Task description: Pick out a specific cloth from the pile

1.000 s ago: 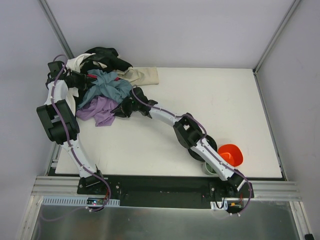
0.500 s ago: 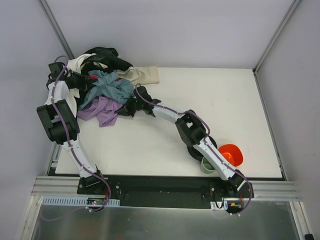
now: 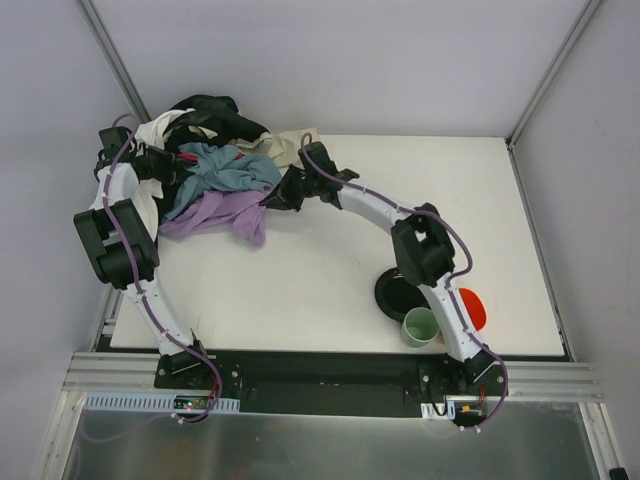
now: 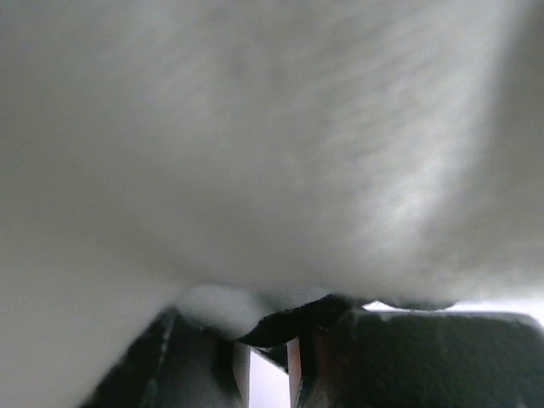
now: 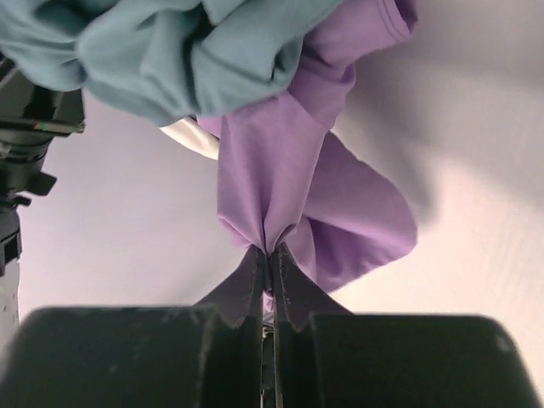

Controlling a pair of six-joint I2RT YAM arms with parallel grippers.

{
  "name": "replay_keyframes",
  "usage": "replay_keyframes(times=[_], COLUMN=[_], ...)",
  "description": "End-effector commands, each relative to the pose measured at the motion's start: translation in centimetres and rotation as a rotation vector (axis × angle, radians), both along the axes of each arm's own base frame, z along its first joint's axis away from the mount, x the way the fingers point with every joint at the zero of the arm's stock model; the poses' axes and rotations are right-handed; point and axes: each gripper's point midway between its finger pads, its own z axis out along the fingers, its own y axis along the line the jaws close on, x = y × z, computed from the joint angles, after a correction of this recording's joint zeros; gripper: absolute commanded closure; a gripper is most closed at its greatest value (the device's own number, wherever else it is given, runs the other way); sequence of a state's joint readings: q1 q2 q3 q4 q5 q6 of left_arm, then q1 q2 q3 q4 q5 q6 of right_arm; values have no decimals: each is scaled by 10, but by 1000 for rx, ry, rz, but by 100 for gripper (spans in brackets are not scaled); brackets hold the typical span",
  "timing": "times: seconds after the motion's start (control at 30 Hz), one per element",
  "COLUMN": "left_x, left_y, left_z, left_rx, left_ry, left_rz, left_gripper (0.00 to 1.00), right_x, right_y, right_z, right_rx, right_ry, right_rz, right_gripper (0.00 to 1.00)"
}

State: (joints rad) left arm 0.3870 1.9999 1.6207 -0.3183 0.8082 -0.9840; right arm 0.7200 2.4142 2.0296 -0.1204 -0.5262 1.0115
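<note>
The pile [image 3: 205, 140] of black, white, beige and blue-grey garments lies at the table's back left corner. The lavender cloth [image 3: 215, 212] sticks out from under the blue-grey cloth [image 3: 225, 170], and one corner of it is stretched to the right. My right gripper [image 3: 275, 195] is shut on that corner. In the right wrist view the fingertips [image 5: 272, 255] pinch a gathered fold of the cloth [image 5: 280, 170], which hangs below the blue-grey cloth [image 5: 170, 51]. My left gripper [image 3: 158, 163] is buried in the pile's left side. Its jaws [image 4: 270, 340] stand almost together on a dark fold, and pale fabric fills that view.
A beige cloth [image 3: 290, 148] lies behind my right gripper. A black plate [image 3: 398, 295], a green mug [image 3: 421, 327] and an orange bowl [image 3: 470, 308] sit near the front right, beside the right arm. Frame posts stand at the back corners.
My right gripper has closed on the lavender cloth and drawn it right and back, stretching it out of the pile. The right arm swung off the plate and mug. The left arm stayed put.
</note>
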Motion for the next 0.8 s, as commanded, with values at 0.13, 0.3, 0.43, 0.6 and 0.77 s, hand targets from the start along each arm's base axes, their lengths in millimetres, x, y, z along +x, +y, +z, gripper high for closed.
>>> replay_keyframes(times=[0.13, 0.3, 0.43, 0.6, 0.77], left_x=[-6, -8, -9, -9, -10], left_y=[6, 14, 16, 17, 17], left_z=[29, 30, 31, 30, 28], left_rx=[44, 44, 46, 46, 46], left_ry=[-104, -104, -105, -103, -99], left_rz=[-10, 7, 13, 16, 14], left_gripper=[91, 90, 90, 90, 89], right_x=[-8, 0, 11, 18, 18], right_y=[-84, -136, -178, -210, -216], right_z=[132, 170, 205, 247, 231], right_rx=[-28, -61, -63, -59, -146], right_ry=[-299, -398, -478, -583, -582], right_rz=[38, -37, -115, -170, -127], right_gripper=[99, 99, 99, 99, 99])
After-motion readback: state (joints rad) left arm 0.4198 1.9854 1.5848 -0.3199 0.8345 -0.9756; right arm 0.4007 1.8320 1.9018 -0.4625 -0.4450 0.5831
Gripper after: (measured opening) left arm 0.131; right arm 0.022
